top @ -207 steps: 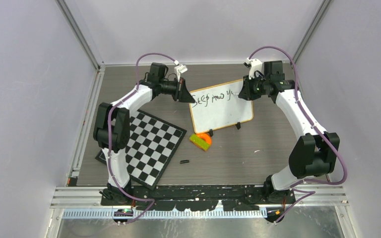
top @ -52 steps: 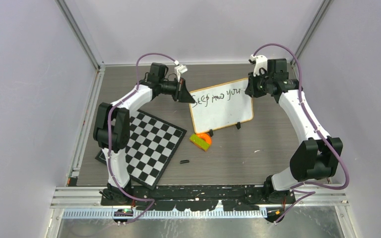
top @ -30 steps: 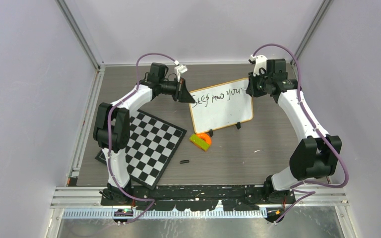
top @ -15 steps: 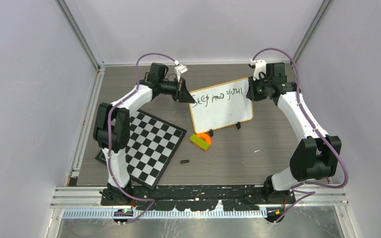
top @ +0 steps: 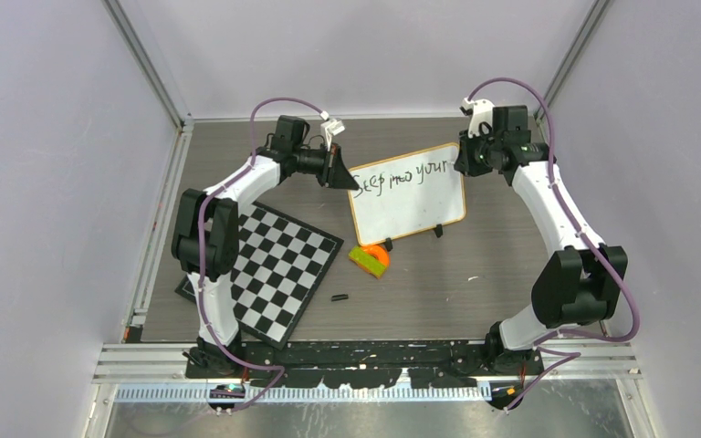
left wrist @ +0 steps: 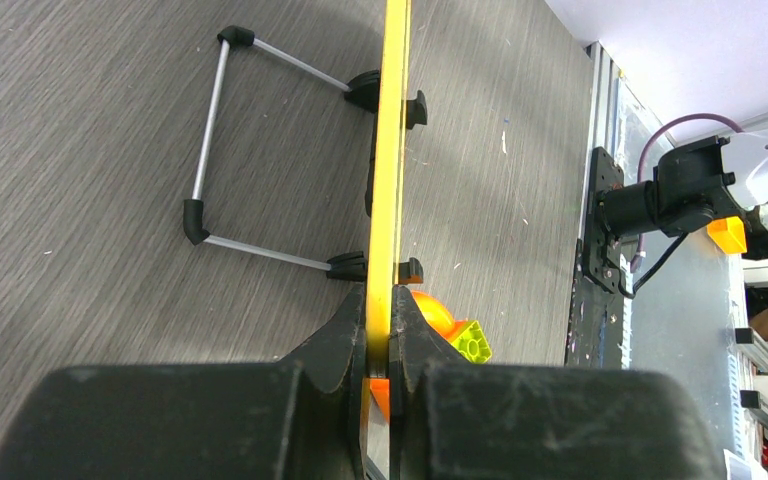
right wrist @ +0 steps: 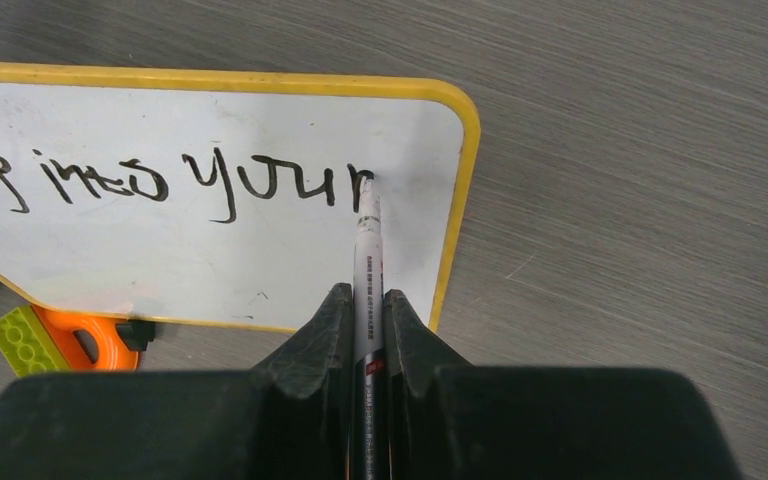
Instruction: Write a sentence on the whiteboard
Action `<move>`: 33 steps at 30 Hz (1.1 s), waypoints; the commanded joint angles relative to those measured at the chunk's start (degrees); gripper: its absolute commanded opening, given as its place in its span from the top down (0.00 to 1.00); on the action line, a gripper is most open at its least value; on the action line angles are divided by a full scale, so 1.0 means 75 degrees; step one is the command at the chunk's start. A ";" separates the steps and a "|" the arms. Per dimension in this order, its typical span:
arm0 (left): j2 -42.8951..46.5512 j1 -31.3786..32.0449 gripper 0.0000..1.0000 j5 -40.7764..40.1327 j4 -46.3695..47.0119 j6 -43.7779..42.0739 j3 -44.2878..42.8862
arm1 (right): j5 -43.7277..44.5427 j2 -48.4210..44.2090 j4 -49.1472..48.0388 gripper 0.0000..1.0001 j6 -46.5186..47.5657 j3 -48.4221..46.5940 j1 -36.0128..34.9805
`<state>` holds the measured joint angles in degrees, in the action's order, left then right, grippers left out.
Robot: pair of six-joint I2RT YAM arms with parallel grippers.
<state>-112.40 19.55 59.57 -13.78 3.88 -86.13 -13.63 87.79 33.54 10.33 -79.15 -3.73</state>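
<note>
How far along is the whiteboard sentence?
Done: the sentence reads "Step into your" along the top of the whiteboard. In hand: right claw shut on the marker, tip at the final r; left claw clamps the board's edge. Left: its ending, likely on the blank area below.

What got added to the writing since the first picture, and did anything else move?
The sentence grew from "Step into y" to "Step into your". The right gripper, jaws shut on the marker, moved rightward along the whiteboard toward its right edge. The left gripper stayed clamped on the left edge; whiteboard, chequered board and toy blocks stayed put.
</note>
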 commanded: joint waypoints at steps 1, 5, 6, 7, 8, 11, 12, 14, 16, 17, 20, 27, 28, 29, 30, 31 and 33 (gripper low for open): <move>0.0057 0.0135 1.00 -0.0209 -0.0246 -0.0714 -0.0011 | 0.0117 0.0074 -0.0323 1.00 -0.0067 -0.0304 0.0140; 0.0037 0.0135 1.00 -0.0220 -0.0238 -0.0685 -0.0033 | 0.0129 -0.0056 -0.0313 1.00 -0.0076 -0.0273 0.0156; 0.0037 0.0135 1.00 -0.0220 -0.0237 -0.0672 -0.0041 | 0.0124 -0.0099 -0.0291 1.00 -0.0079 -0.0277 0.0154; 0.0035 0.0135 1.00 -0.0210 -0.0230 -0.0660 -0.0047 | 0.0069 -0.0162 -0.0249 1.00 -0.0081 -0.0282 0.0151; 0.0037 0.0135 1.00 -0.0200 -0.0229 -0.0649 -0.0056 | -0.0033 -0.0200 -0.0203 1.00 -0.0077 -0.0285 0.0149; 0.0053 0.0140 0.96 -0.0165 -0.0232 -0.0581 -0.0099 | -0.0455 -0.0375 0.0017 1.00 -0.0065 -0.0351 0.0145; 0.0077 0.0142 0.91 -0.0153 -0.0236 -0.0566 -0.0105 | -0.0592 -0.0429 0.0113 1.00 -0.0065 -0.0389 0.0139; 0.0155 0.0140 0.77 -0.0092 -0.0263 -0.0564 -0.0138 | -0.0869 -0.0529 0.0368 1.00 -0.0052 -0.0519 0.0104; 0.0305 0.0144 0.67 -0.0076 -0.0363 -0.0564 -0.0157 | -0.1022 -0.0676 0.0523 1.00 -0.0047 -0.0582 0.0034; 0.0393 0.0136 0.64 -0.0104 -0.0431 -0.0570 -0.0154 | -0.1059 -0.0739 0.0617 1.00 -0.0033 -0.0617 -0.0030; 0.0643 0.0135 0.54 -0.0199 -0.0681 -0.0599 -0.0147 | -0.1170 -0.0822 0.0967 1.00 -0.0030 -0.0760 -0.0333; 0.1063 -0.0123 0.44 -0.0326 -0.0761 -0.0567 0.0415 | -0.0736 -0.1163 0.0946 1.00 -0.0176 -0.0143 -0.1838; 0.1144 -0.0197 0.43 -0.0320 -0.0588 -0.0352 0.0615 | -0.0654 -0.1207 0.0883 1.00 -0.0250 0.0018 -0.2052; 0.1237 -0.0269 0.43 -0.0299 -0.0393 -0.0242 0.0819 | -0.0663 -0.1241 0.0765 1.00 -0.0398 0.0175 -0.2234; 0.1366 -0.0343 0.42 -0.0282 -0.0106 -0.0102 0.1022 | -0.0727 -0.1275 0.0585 1.00 -0.0578 0.0346 -0.2364; 0.1430 -0.0414 0.42 -0.0268 0.0168 0.0061 0.1246 | -0.0814 -0.1311 0.0350 1.00 -0.0776 0.0534 -0.2481; 0.1585 -0.0571 0.41 -0.0140 0.0841 0.0479 0.1680 | -0.0903 -0.1312 -0.0003 1.00 -0.0993 0.0922 -0.2701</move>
<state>-104.25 17.47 57.41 -16.53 2.66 -78.30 -19.86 79.53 38.96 7.40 -76.18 -22.00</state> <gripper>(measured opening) 0.579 0.171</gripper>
